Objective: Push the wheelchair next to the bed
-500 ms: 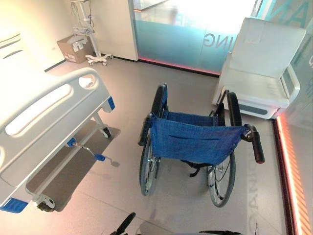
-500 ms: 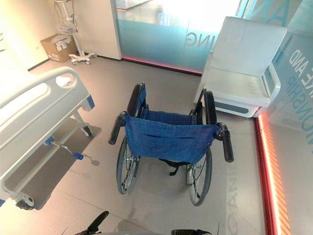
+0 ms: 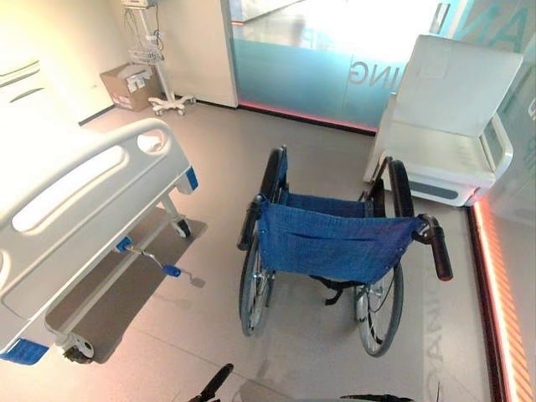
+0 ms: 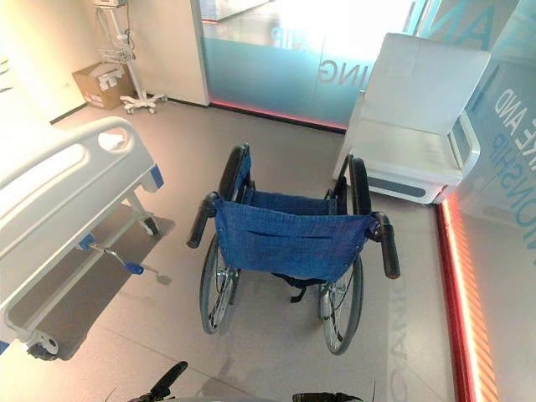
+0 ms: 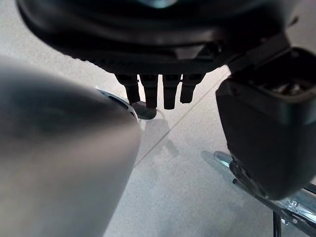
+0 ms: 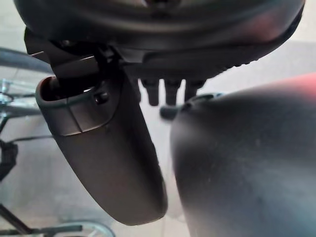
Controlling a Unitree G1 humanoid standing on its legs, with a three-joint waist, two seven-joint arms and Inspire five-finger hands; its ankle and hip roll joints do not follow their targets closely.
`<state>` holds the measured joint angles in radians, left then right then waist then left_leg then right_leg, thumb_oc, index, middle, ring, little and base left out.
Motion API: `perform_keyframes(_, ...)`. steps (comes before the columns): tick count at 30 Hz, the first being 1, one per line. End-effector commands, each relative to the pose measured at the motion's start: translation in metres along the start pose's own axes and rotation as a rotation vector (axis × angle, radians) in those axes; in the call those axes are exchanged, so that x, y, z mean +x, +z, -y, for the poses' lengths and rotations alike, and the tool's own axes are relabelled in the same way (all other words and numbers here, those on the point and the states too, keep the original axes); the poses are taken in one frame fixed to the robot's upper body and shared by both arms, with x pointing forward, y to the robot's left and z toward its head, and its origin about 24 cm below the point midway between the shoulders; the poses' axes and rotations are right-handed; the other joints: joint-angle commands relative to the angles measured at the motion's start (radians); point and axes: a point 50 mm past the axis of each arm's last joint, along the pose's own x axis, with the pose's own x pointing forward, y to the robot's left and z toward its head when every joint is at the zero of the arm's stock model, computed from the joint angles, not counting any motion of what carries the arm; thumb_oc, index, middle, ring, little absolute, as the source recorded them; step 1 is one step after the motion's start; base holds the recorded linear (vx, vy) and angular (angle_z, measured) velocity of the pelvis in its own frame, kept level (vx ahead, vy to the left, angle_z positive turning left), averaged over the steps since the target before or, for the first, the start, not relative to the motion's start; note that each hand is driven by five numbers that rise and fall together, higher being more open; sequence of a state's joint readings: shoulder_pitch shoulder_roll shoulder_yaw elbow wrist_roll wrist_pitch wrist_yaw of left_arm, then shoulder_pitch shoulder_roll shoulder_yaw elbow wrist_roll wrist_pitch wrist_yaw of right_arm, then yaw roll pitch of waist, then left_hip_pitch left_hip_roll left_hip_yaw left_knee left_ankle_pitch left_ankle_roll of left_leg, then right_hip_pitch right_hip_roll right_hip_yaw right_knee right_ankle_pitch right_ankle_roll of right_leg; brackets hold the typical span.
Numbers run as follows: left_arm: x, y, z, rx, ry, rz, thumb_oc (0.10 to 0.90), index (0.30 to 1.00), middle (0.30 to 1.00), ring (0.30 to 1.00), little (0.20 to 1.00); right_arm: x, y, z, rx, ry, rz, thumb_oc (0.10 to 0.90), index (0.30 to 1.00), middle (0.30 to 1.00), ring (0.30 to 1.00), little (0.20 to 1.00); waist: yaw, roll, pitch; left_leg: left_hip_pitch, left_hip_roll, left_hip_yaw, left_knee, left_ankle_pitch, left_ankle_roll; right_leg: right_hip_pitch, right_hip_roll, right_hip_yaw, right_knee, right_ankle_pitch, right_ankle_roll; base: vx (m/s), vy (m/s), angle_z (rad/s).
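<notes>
The wheelchair (image 3: 331, 243) with a blue cloth back stands in the middle of the floor, its back turned to me. Its black push handles jut toward me, one at the left (image 3: 249, 224) and one at the right (image 3: 440, 249). The white hospital bed (image 3: 75, 209) stands to its left, its foot end about a wheel's width away. My left hand (image 5: 158, 91) hangs low near me with straight fingers and holds nothing. My right hand (image 6: 168, 91) hangs the same way, also empty. Both are short of the handles.
A white recliner chair (image 3: 452, 126) stands just beyond the wheelchair at the right. A glowing red floor strip (image 3: 494, 293) runs along the right wall. A blue crank (image 3: 151, 255) sticks out under the bed. A cardboard box (image 3: 126, 84) and a wheeled stand (image 3: 163, 100) sit far left.
The whole picture has shifted down a little, so the camera moved. The wheelchair, the bed and both hands hold their places.
</notes>
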<state>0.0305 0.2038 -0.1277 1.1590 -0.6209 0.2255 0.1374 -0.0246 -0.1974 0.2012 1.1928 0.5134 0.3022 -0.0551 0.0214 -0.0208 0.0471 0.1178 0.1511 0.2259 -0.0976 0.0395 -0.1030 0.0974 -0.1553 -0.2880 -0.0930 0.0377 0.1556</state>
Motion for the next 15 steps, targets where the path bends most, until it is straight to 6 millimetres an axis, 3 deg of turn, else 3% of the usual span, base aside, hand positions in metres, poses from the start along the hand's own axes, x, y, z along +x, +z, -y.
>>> perform_keyframes(1,0.002,-0.015,0.015,0.053,-0.016,-0.074,0.8,0.9,0.9,0.9,0.9,0.002,-0.022,0.007,-0.058,-0.017,-0.09,0.8,0.9,0.9,0.9,0.9,0.016,0.041,0.034,0.0,-0.004,0.004,0.01,-0.039,0.003,0.03,-0.024,-0.065,0.009,-0.01,-0.005,0.0,0.0,0.0)
perform_keyframes(10,0.002,-0.011,0.017,0.014,-0.036,-0.035,0.8,0.9,0.9,0.9,0.9,0.003,-0.018,0.008,-0.034,-0.023,-0.048,0.8,0.9,0.9,0.9,0.9,0.019,0.041,0.032,0.006,-0.006,0.0,0.01,-0.041,0.005,0.038,-0.026,-0.068,0.01,-0.01,-0.005,0.0,0.0,0.0)
perform_keyframes(15,0.001,0.005,0.012,-0.049,-0.04,0.033,0.8,0.9,0.9,0.9,0.9,0.001,0.001,0.012,0.049,-0.002,0.054,0.8,0.9,0.9,0.9,0.9,0.021,0.035,0.031,0.01,-0.005,0.0,0.01,-0.039,0.002,0.043,-0.027,-0.069,0.01,-0.006,0.0,0.0,0.0,0.0)
